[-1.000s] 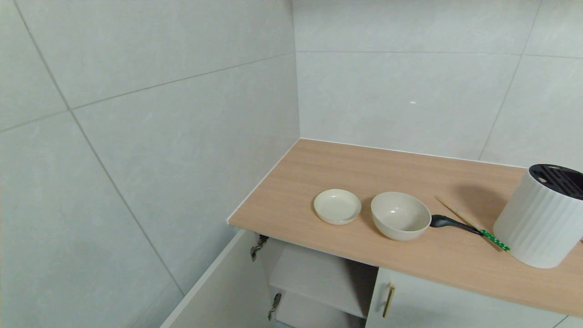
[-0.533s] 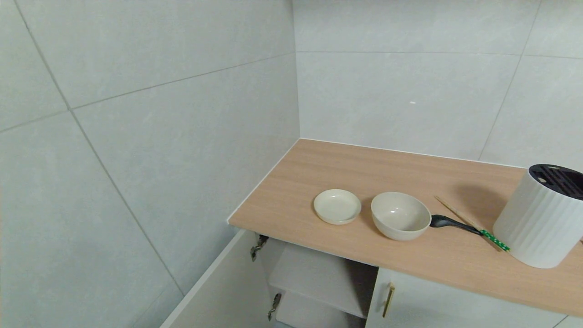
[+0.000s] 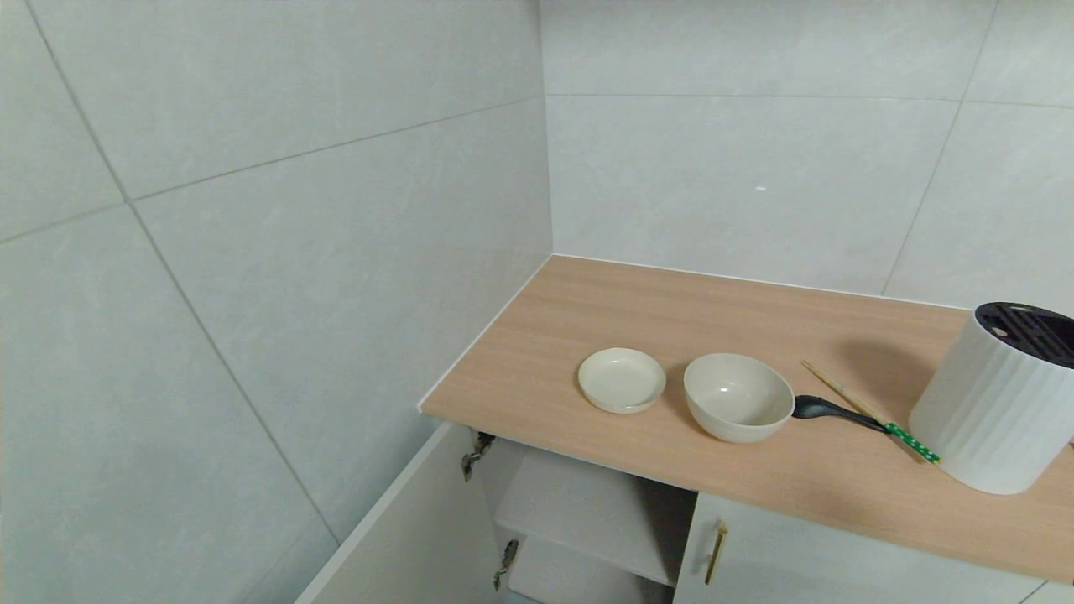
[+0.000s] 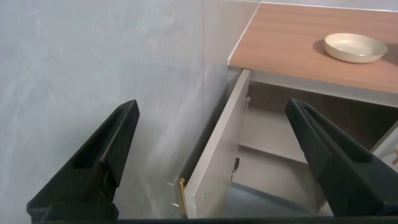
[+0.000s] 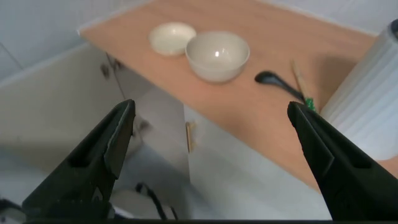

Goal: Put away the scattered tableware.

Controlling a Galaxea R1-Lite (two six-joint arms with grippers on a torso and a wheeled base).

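Note:
On the wooden counter (image 3: 638, 310) a small cream plate (image 3: 622, 380) lies beside a cream bowl (image 3: 737, 397). A black spoon (image 3: 835, 410) and wooden chopsticks (image 3: 868, 412) with green ends lie to the bowl's right. My left gripper (image 4: 211, 155) is open, held in front of the open cabinet door (image 4: 211, 155), with the plate (image 4: 355, 47) lower than it on the counter. My right gripper (image 5: 211, 155) is open, held out in front of the counter edge, with the bowl (image 5: 217, 56), plate (image 5: 172, 37) and spoon (image 5: 277, 82) beyond it.
A white ribbed utensil holder (image 3: 998, 398) with a black slotted top stands at the counter's right. Below, the left cabinet door (image 3: 394, 537) hangs open, showing a shelf (image 3: 587, 516); the right door (image 3: 805, 562) with a gold handle is closed. Tiled walls bound the left and back.

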